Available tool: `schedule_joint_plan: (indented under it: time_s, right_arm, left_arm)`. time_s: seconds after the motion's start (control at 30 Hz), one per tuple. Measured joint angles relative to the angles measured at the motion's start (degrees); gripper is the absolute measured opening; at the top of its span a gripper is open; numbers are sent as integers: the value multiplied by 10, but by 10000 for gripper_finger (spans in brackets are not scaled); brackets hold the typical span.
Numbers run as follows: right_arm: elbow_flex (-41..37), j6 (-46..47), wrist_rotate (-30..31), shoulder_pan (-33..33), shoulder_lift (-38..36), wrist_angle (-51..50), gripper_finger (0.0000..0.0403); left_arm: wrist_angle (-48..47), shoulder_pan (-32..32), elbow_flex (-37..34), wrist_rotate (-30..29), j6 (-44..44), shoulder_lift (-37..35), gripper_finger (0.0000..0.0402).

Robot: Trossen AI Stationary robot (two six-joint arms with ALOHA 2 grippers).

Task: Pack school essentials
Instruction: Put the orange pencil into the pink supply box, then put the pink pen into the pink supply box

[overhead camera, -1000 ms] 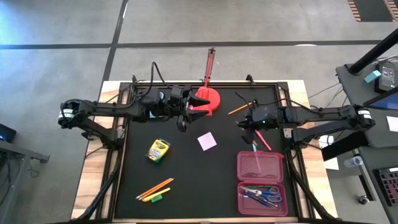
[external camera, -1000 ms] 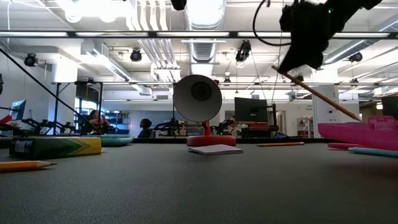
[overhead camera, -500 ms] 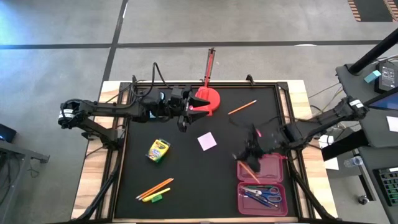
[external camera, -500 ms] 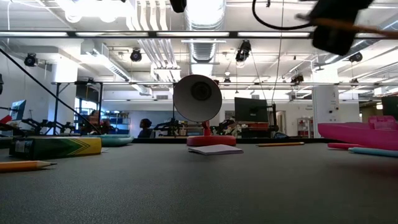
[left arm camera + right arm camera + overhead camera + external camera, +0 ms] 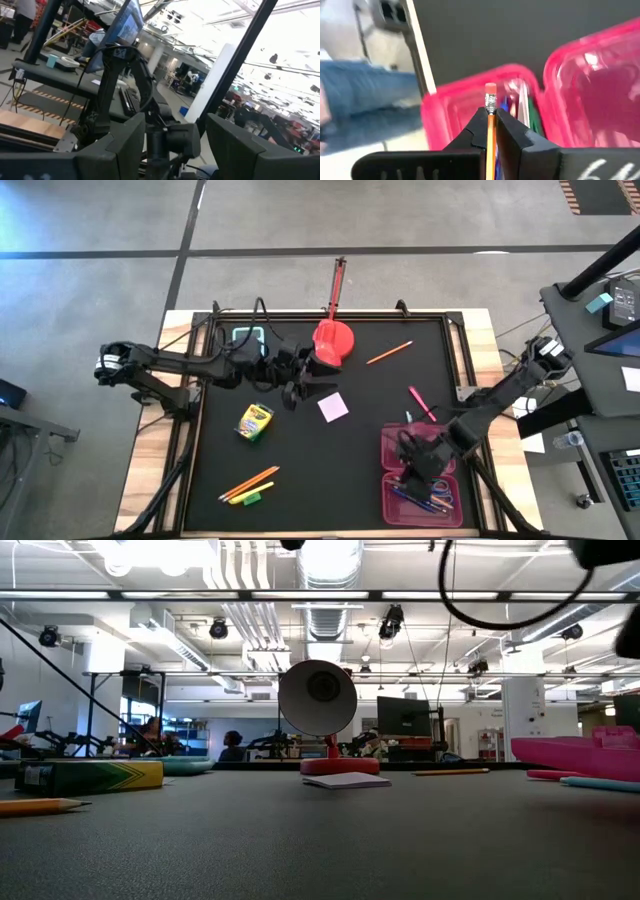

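Black matting carries a pink case [image 5: 421, 476] already holding scissors and pens. Right gripper [image 5: 417, 465] hovers above it, clamped on an orange pencil [image 5: 491, 131]. Crayon box [image 5: 254, 421], note pad [image 5: 333, 407] and pencils [image 5: 248, 483] away from the case remain unpacked; left gripper [image 5: 300, 388] fingers stand apart.

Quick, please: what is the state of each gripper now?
Left gripper: open, holding nothing, near the pink note pad.
Right gripper: closed on a pencil, above the pink case.

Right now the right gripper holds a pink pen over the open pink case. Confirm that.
Not quite. The right gripper does hang over the open pink case, but what it is shut on is an orange pencil with a pink eraser end, not a pink pen. The right wrist view shows it. A pink pen lies on the mat in the high view.
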Motion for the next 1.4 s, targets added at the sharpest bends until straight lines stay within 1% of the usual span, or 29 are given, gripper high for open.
schedule_joint_plan:
  time_s: [0.07,0.23,0.3,0.47,0.6,0.87,0.97,1.07,1.13,1.2,1.27,1.4]
  right_arm:
    - [0,0,-3,11,15,0,13]
    - [0,8,-4,22,42,-5,13]
    - [0,8,-5,22,49,-5,13]
    - [0,15,-6,22,66,-4,18]
    - [0,29,-10,22,71,3,48]
    - [13,35,-10,22,72,8,131]
    - [31,13,-10,22,72,7,152]
    - [57,-29,-9,22,72,5,158]
    - [80,-53,3,22,72,-18,156]
    - [111,-79,29,22,71,-69,151]
    - [146,-103,65,21,70,-140,145]
    - [212,-113,157,10,63,-292,136]
  left_arm:
    - [0,-9,0,-13,0,3,193]
    - [3,-29,0,-68,-1,8,193]
    - [3,-32,0,-78,-1,8,193]
    - [3,-31,0,-81,-2,8,193]
    - [3,-31,0,-81,-2,8,193]
    - [3,-31,-6,-83,-2,8,193]
    - [2,-31,-7,-83,-2,8,193]
    - [2,-31,-7,-83,-2,8,193]
    - [2,-31,-7,-83,-1,8,193]
    - [2,-31,-7,-83,0,8,193]
    - [2,-31,-7,-83,0,8,193]
    - [2,-32,-7,-83,-1,8,193]
